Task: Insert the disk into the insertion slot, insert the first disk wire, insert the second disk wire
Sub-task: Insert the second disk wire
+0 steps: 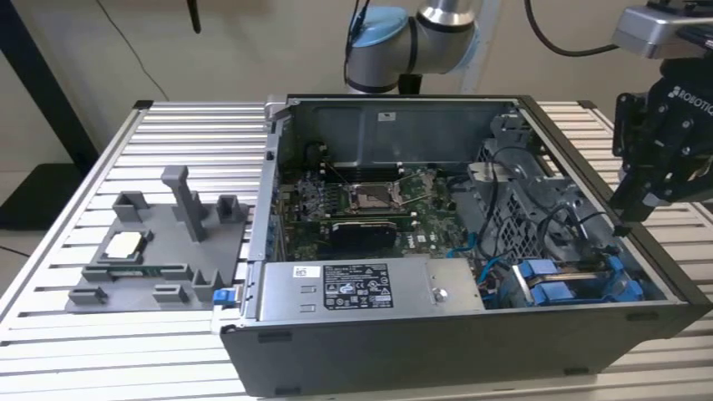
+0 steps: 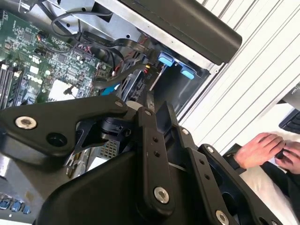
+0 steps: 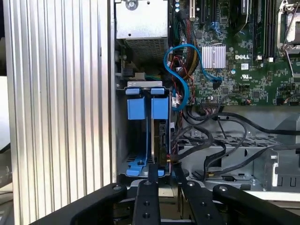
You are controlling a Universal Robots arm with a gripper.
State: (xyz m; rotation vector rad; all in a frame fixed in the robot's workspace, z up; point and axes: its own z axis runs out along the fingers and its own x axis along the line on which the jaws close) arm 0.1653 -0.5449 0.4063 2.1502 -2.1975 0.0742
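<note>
- The disk (image 3: 160, 126) stands on edge in the corner bay of the computer case (image 1: 446, 368), on the table (image 1: 167, 134).
- The fingers (image 3: 153, 177) hover near it, not touching, seemingly narrowly parted and gripping nothing.

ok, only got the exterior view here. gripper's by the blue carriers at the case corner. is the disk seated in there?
Observer: First wrist view looks into the bay: the disk stands edge-on under one of two blue tabs.
Operator: wires on it?
Observer: Black cables run beside the bay; whether any is plugged in, I cannot tell.
Operator: anyone near?
Observer: Second wrist view shows a person's hands beside the table.
</note>
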